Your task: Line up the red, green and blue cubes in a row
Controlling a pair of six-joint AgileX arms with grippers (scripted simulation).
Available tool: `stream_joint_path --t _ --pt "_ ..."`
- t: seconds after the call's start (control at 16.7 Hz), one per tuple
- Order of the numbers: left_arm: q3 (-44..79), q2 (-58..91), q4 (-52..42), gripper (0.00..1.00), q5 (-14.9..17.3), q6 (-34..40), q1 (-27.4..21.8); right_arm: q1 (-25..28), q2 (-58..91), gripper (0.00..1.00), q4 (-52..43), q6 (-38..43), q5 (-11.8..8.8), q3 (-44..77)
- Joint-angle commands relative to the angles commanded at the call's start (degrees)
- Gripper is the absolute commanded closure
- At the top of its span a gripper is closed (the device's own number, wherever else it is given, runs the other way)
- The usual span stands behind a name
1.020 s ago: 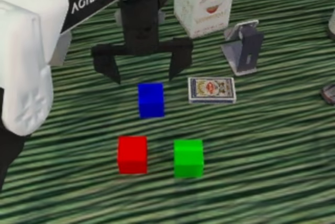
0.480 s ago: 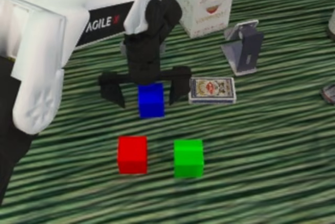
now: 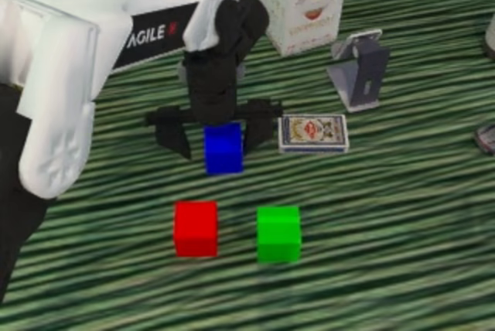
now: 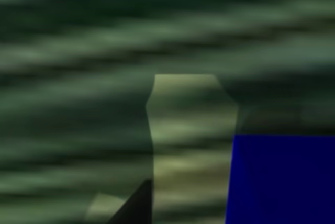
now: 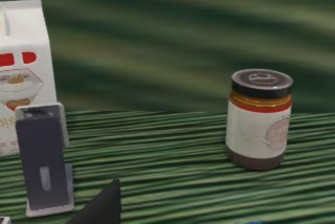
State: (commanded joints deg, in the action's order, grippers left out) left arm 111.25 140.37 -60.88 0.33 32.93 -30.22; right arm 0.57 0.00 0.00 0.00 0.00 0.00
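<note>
The left gripper (image 3: 215, 134) sits low over the blue cube (image 3: 223, 148), its fingers (image 3: 176, 134) spread wide on either side, not gripping. The red cube (image 3: 195, 228) lies at the blue cube's 7 o'clock, the green cube (image 3: 278, 233) at its 5 o'clock, on the counter (image 3: 387, 254).

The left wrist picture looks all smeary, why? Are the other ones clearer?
Left wrist view: very close up, so the blue cube fills one corner and the green striped cloth smears into soft bands. Top view: clearer, red cube and green cube have crisp edges. Right wrist view: the jar is fairly clear, the background blurred.
</note>
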Motion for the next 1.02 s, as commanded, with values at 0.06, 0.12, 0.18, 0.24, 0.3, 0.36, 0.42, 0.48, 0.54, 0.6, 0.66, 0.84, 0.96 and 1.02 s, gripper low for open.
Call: stream_joint_path --t 0.06,0.12,0.18,0.24,0.3,0.36,0.42,0.48,0.54,0.6,0.66,0.84,0.96,1.02 --pt "0.0 0.0 0.0 0.45 0.0 0.0 0.0 0.0 0.0 0.0 0.0 0.0 0.0 0.0" --pt "0.0 0.0 0.0 0.53 0.0 0.0 0.0 0.0 0.0 0.0 0.0 0.0 0.0 0.0" --pt "0.0 0.0 0.0 0.6 0.0 0.0 0.0 0.0 0.0 0.0 0.0 0.0 0.0 0.0" --pt "0.0 0.0 0.0 0.68 0.0 0.0 0.0 0.0 0.0 0.0 0.0 0.0 0.0 0.0" --pt "0.0 0.0 0.0 0.75 0.0 0.0 0.0 0.0 0.0 0.0 0.0 0.0 0.0 0.0" --pt "0.0 0.0 0.0 0.83 0.0 0.0 0.0 0.0 0.0 0.0 0.0 0.0 0.0 0.0" --pt "0.0 0.0 0.0 0.9 0.0 0.0 0.0 0.0 0.0 0.0 0.0 0.0 0.0 0.0" --pt "0.0 0.0 0.0 0.98 0.0 0.0 0.0 0.0 0.0 0.0 0.0 0.0 0.0 0.0" --pt "0.0 0.0 0.0 1.0 0.0 0.0 0.0 0.0 0.0 0.0 0.0 0.0 0.0 0.0" --pt "0.0 0.0 0.0 1.0 0.0 0.0 0.0 0.0 0.0 0.0 0.0 0.0 0.0 0.0" --pt "0.0 0.0 0.0 1.0 0.0 0.0 0.0 0.0 0.0 0.0 0.0 0.0 0.0 0.0" --pt "0.0 0.0 0.0 1.0 0.0 0.0 0.0 0.0 0.0 0.0 0.0 0.0 0.0 0.0" --pt "0.0 0.0 0.0 1.0 0.0 0.0 0.0 0.0 0.0 0.0 0.0 0.0 0.0 0.0" --pt "0.0 -0.2 0.0 1.0 0.0 -0.1 0.1 0.0 0.0 0.0 0.0 0.0 0.0 0.0"
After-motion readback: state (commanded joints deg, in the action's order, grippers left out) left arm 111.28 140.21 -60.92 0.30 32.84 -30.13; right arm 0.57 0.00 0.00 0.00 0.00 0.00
